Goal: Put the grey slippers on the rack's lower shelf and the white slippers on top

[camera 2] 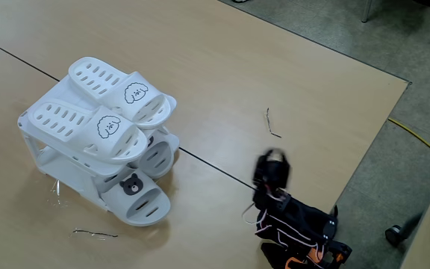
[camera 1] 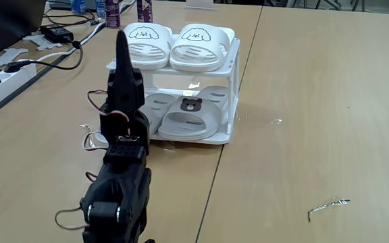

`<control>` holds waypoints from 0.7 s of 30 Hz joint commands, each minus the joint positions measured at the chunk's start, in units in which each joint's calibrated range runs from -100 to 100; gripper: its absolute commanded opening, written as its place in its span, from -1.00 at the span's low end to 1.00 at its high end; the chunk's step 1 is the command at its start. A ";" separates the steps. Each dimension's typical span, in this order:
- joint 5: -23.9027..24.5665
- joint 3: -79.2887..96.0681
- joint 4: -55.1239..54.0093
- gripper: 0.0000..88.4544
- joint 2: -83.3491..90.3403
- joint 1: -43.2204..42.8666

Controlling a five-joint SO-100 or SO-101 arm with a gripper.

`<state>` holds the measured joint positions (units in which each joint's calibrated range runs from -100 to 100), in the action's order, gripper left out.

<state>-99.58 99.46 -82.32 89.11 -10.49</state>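
Grey slippers (camera 1: 191, 120) half hidden under the rack's (camera 1: 234, 81) top tier.

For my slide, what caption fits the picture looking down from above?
White slippers on top of the rack, grey slippers below, gripper pulled away.

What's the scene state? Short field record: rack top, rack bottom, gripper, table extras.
rack: white, two tiers, on wooden table
top shelf: both white slippers, side by side
lower shelf: grey slippers, bear face visible
gripper: apart from the rack, holds nothing, jaw state unclear
extras: bent wire, power strip and cables
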 commanded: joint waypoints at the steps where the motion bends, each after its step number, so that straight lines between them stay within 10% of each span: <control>1: -0.42 0.00 -3.45 -0.99 9.37 -0.12; 5: -0.42 0.00 -17.25 -0.99 9.88 3.41; 21: -0.42 0.00 -17.25 -0.99 9.96 9.50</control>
<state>-99.58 99.10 -99.40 99.09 -1.27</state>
